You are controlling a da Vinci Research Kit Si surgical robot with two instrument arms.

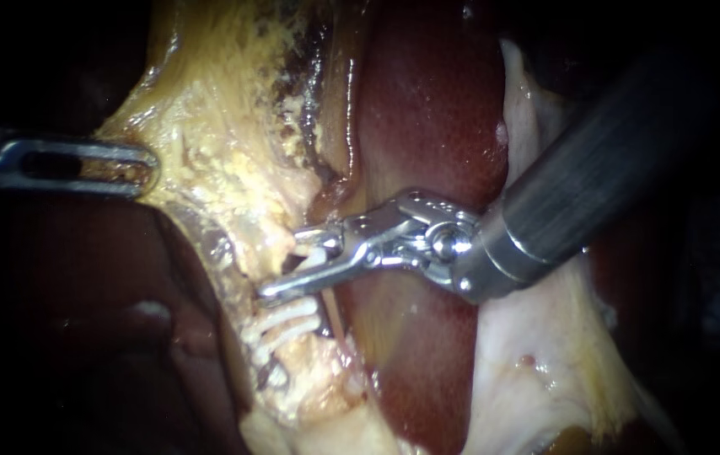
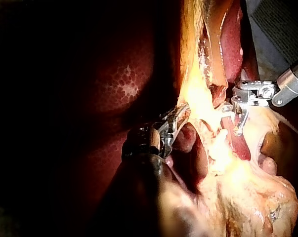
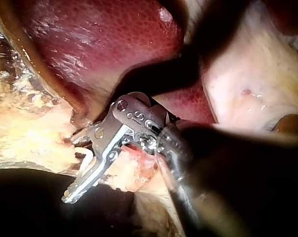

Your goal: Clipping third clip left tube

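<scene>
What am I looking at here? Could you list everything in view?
liver: one, dark red and glossy, in the middle, behind the right instrument.
yellow tissue: one ragged band, yellowish, left of the liver.
pale tissue: one sheet, whitish, right of the liver.
fixed clips: two, white, side by side across the yellow tissue, just below the right tool.
loaded clip: one, white, between the right tool's jaws.
left instrument: one, silver, from the left; its tool is shut on the yellow tissue's edge.
right instrument: one, silver tool on a dark shaft, from the upper right; its jaws hold the loaded clip.
</scene>
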